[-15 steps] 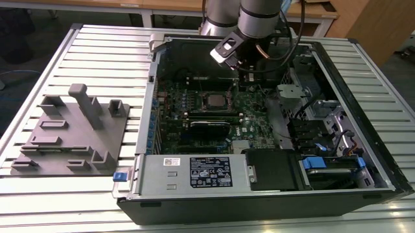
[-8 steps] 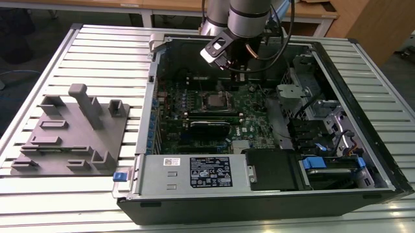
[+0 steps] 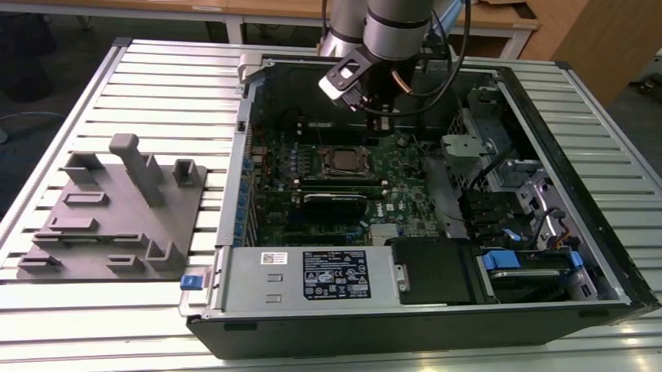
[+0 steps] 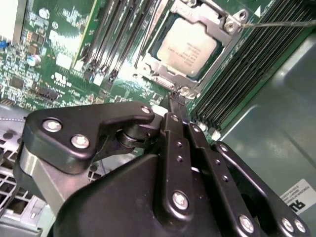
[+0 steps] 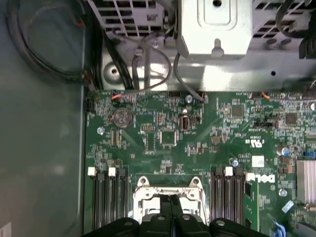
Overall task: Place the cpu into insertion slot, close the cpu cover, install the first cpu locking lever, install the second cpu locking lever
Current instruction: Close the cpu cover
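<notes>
My gripper (image 4: 177, 104) is closed, the fingers pressed together, and its tip is just beside the edge of the cover (image 4: 219, 19). The cpu (image 4: 186, 47) lies flat near the middle of the motherboard (image 4: 54, 74), between the memory slots (image 4: 123, 34). The cover lies down around it. One thin lever (image 4: 281, 21) sticks out from the cover's corner.

Silvery cpu (image 4: 186, 49); green motherboard (image 5: 163, 158).

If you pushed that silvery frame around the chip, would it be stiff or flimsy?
Probably fairly stiff: the cpu cover looks like pressed metal. Being thin, it might flex slightly. Lying flat around the cpu, it likely won't slide.
</notes>
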### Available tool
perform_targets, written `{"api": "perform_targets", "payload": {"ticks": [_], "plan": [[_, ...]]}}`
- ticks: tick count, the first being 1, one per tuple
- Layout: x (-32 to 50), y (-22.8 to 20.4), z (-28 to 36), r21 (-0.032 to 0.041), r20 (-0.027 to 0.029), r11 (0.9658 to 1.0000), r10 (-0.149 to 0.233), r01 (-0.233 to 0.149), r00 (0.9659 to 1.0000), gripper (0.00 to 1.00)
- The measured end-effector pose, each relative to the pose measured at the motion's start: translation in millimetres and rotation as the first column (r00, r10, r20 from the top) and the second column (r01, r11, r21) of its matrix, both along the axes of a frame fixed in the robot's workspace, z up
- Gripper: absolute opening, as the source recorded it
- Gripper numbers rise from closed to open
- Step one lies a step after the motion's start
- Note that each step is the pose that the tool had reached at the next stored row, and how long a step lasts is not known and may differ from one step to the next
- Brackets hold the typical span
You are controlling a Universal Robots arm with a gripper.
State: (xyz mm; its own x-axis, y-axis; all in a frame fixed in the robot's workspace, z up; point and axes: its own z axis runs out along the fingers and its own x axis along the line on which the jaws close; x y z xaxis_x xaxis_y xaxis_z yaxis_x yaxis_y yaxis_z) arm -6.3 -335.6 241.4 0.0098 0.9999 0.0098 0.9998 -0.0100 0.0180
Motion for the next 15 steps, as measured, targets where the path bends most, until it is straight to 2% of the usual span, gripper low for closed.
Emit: {"api": "perform_targets", "payload": {"ticks": [8,15], "plan": [[-0.4,0.1,-1.0,0.0005,-0.0008,1.0,0.0,0.0,1.0,0.1],[-7.2,0.0,-2.6,0.0001,-0.001,1.0,0.0,0.0,1.0,0.1]]}}
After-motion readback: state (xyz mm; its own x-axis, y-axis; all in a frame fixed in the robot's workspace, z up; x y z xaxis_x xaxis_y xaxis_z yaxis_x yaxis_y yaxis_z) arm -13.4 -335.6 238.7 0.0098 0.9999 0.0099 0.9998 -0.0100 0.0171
